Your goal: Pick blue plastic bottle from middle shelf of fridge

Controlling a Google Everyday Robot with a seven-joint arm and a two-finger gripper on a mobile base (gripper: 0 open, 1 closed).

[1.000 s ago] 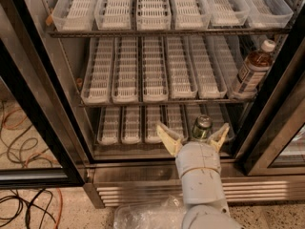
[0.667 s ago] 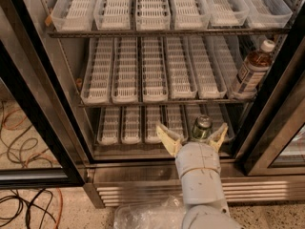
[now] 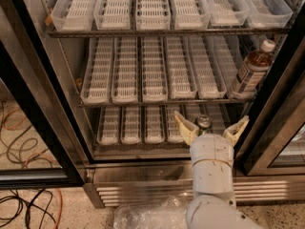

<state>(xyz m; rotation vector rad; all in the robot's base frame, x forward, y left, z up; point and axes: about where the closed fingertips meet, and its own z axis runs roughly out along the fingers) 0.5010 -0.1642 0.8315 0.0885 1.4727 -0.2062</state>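
Blue plastic bottle (image 3: 251,70) well up-right of jaws; jaws spread low, perhaps flanking can (image 3: 204,123).

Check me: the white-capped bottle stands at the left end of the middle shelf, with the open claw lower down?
Wrong end: the camera view shows the blue plastic bottle at the right end of the middle shelf. The gripper is indeed open, lower down, before the bottom shelf.

Hand (image 3: 211,120) has been shifted slightly right and up at the front of the bottom shelf (image 3: 138,146). The can (image 3: 204,122), previously nearer the view's right-side finger, is now seen nearer the left one between the spread fingers (image 3: 187,128).
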